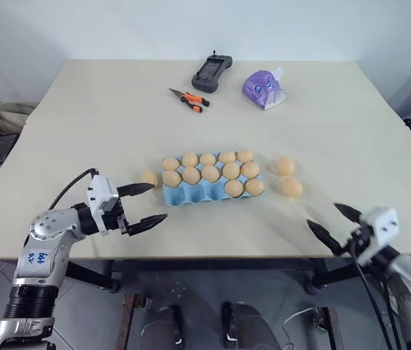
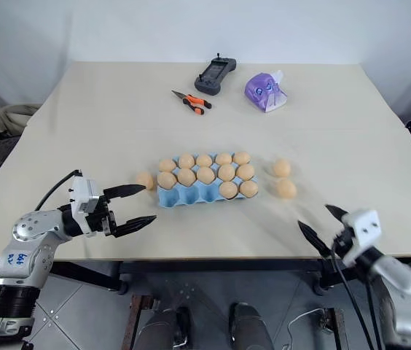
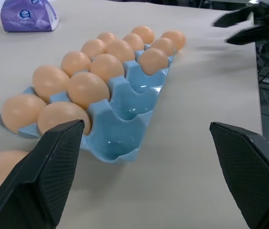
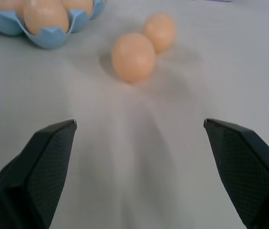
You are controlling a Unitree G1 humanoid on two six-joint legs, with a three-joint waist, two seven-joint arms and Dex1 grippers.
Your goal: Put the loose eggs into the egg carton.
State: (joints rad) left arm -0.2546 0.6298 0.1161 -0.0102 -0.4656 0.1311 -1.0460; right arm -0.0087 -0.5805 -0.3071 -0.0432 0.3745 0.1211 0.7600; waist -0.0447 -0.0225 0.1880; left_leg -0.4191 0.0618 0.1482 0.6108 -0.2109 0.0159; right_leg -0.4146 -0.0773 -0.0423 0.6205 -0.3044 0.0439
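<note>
A: Item one, the egg carton [image 1: 204, 191]; where does it sit?
B: Light blue, lidless, near the middle of the tabletop [image 1: 103, 124]; twelve eggs in its cups; the back row of five full, the middle row of five full, the front row holding two at its right end; three front cups bare at the left.

A: Loose eggs?
B: Three on the tabletop; the left loose egg [image 1: 149, 178] lies just beside the carton's left end; the far right loose egg [image 1: 286, 166] and the near right loose egg [image 1: 291, 187] lie near each other, to the right of the carton and apart from it.

A: The left hand [image 1: 148, 203]?
B: Released, its two black fingers spread wide and grasping nothing; it hovers near the front-left corner of the carton, pointing towards it; the left loose egg sits just past its upper finger.

A: The right hand [image 1: 335, 224]?
B: Also released, fingers wide apart, empty; it is at the tabletop's front edge, right of the carton, pointing towards the two right-hand eggs, well short of them.

A: Other entries?
B: At the far side, a black handheld controller [image 1: 212, 73]; orange-handled pliers [image 1: 189, 100] just in front of it; a purple tissue pack [image 1: 264, 87] to its right.
</note>
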